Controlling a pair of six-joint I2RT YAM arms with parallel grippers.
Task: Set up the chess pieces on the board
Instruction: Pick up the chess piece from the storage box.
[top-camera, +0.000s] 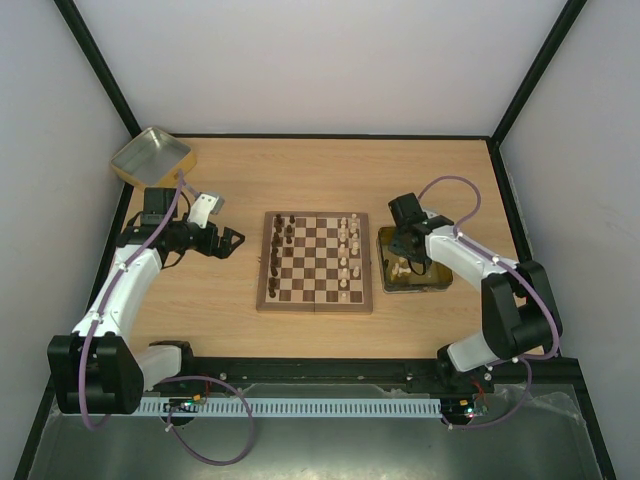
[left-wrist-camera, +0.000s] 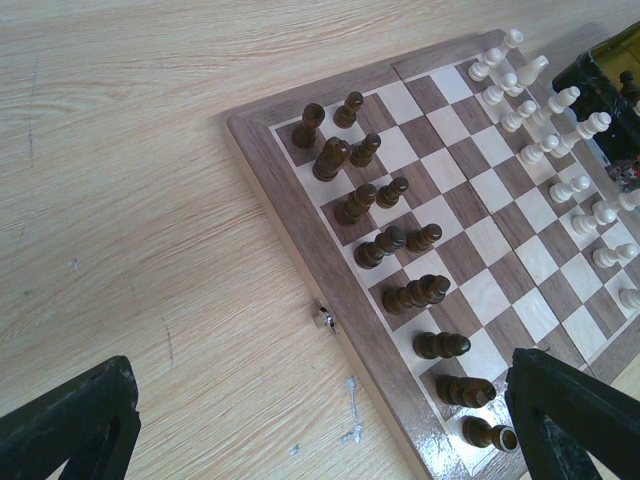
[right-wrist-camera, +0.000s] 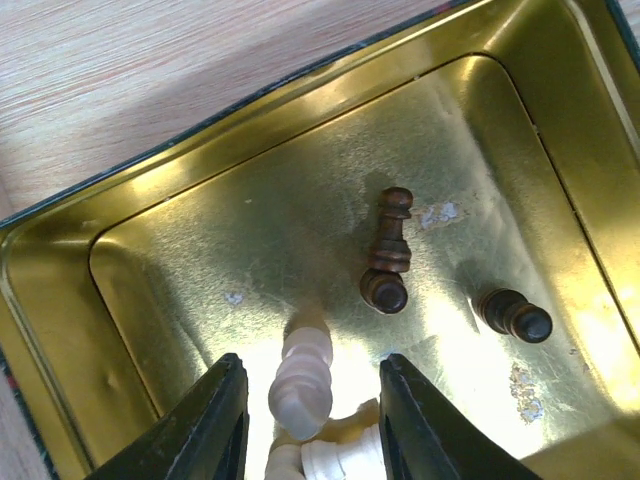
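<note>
Noted turned chess pieces, dark brown versus cream, on opposite board sides (few in gold tray). Found left gripper spread empty, right gripper spread astride cream piece.

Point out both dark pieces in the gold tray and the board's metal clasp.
Taller dark piece (right-wrist-camera: 388, 255): right wrist view, on its stem.
Shorter dark piece (right-wrist-camera: 512, 314): right wrist view, on its body.
Metal clasp (left-wrist-camera: 325, 318): left wrist view, its shiny face.

Pale wood tabletop is carrying three items. At centre, the board is lying flat. A gold tray is sitting just beside its right edge. A second tray is resting tilted at the far-left corner, well apart.
</note>
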